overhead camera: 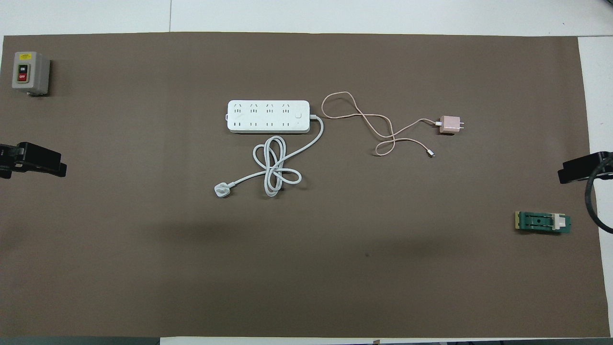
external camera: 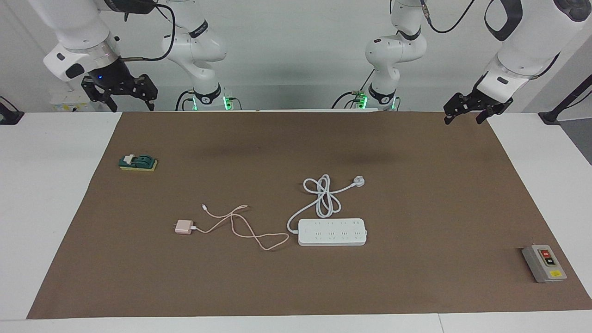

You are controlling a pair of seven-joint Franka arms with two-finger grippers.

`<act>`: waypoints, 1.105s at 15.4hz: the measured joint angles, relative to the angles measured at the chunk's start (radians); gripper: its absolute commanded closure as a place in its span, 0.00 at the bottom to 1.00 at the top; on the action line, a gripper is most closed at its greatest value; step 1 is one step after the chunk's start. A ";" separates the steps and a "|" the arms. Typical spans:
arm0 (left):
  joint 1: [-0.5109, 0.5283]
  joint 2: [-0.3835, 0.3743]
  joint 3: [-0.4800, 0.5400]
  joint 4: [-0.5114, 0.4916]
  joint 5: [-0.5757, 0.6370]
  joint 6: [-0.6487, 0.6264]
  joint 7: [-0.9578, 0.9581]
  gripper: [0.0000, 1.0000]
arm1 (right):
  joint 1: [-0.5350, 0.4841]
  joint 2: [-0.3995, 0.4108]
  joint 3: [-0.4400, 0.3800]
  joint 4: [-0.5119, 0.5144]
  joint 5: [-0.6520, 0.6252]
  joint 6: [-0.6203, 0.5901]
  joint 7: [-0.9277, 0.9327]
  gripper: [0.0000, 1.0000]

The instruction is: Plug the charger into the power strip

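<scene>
Charger [external camera: 183,227] and power strip [external camera: 332,231] lie side by side on the brown mat [external camera: 416,185] that covers the middle of the white surface [external camera: 46,185], apart from each other, the charger toward the right arm's end. The charger is a small pink cube lying on its side, its prongs pointing away from the strip. Its thin pink cable [external camera: 240,226] wanders in loose loops toward the strip, one loop ending just beside the strip's short end without clearly touching it. The strip lies flat, sockets up, none of them filled. Its thick white cord [external camera: 323,199] coils nearer to the robots and ends in a white plug [external camera: 359,181].

A green block [external camera: 138,162] sits toward the right arm's end, nearer to the robots than the charger. A grey button box [external camera: 544,263] sits at the mat's edge at the left arm's end.

Both arms wait, raised. The right claw [external camera: 121,98] hangs by the middle of the mat's edge at its own end, fingers spread, holding nothing. The left claw [external camera: 471,111] hangs over the middle of the mat's edge at its end, likewise spread and empty.
</scene>
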 measured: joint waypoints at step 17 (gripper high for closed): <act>0.000 0.000 0.000 0.000 0.000 0.000 0.000 0.00 | 0.000 -0.022 0.000 0.005 0.000 -0.010 0.000 0.00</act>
